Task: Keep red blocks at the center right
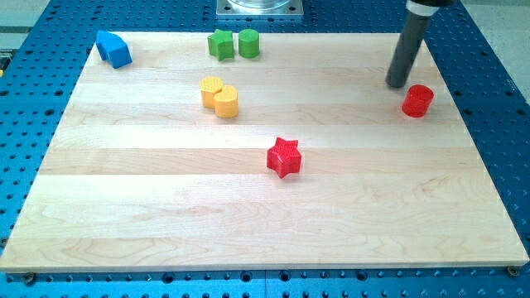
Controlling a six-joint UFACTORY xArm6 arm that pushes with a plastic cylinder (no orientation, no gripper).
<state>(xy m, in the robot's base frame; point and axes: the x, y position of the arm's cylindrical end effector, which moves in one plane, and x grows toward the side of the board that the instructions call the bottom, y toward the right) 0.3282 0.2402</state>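
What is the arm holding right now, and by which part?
Nothing is held. My tip only pushes; it stands just to the view's upper left of the red cylinder, apart from it. The red star sits untouched near the centre.

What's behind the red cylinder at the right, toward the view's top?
My tip stands just up-left of the red cylinder, a narrow gap between them. The rod hides a strip of the wooden board behind it; no other block shows there.
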